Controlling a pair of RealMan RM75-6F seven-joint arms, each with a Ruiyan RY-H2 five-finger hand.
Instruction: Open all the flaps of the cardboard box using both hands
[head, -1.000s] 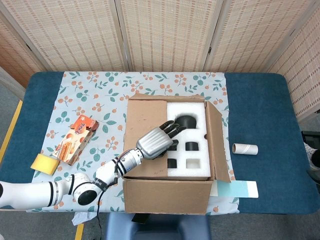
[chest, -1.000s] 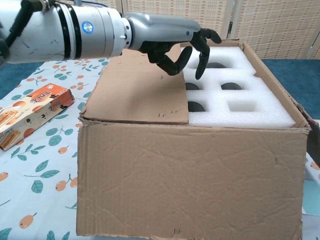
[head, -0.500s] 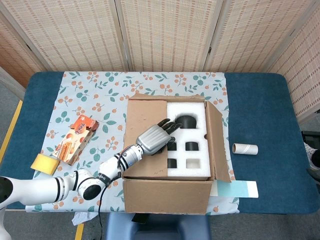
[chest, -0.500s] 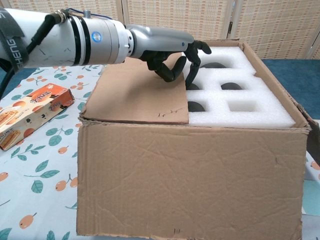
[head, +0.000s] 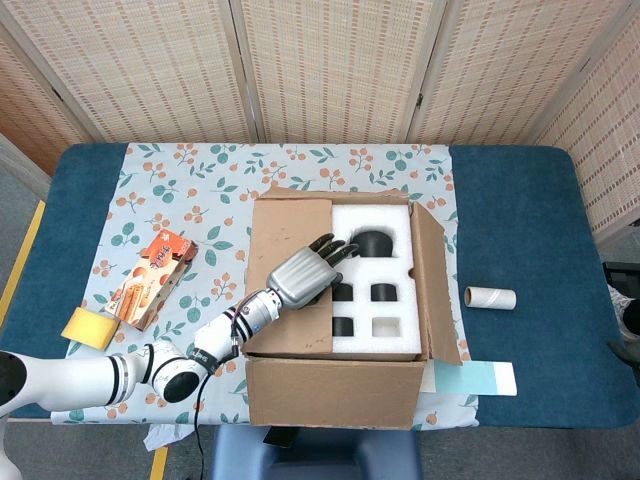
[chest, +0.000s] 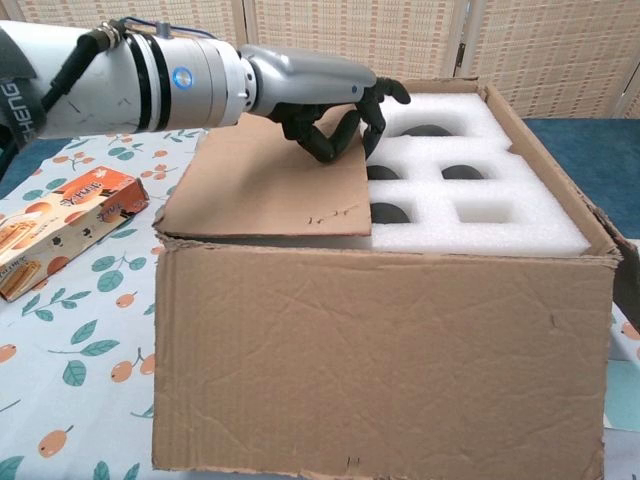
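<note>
**Hooking the left flap's edge**

Reaching in from 7 o'clock, the left hand (head: 305, 274) curls its fingers (chest: 372, 108) over the free edge of the flap (chest: 270, 180) lying flat on the cardboard box (head: 340, 385); whether it truly grips is unclear. White foam insert (chest: 480, 215) fills the rest. Snack box (head: 150, 277) lettering is unreadable. The right hand is out of sight.

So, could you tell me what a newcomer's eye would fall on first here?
The big cardboard box at the table's near edge, white foam insert exposed. The left hand hooks its fingers over the edge of the left flap, which still lies over the box.
</note>
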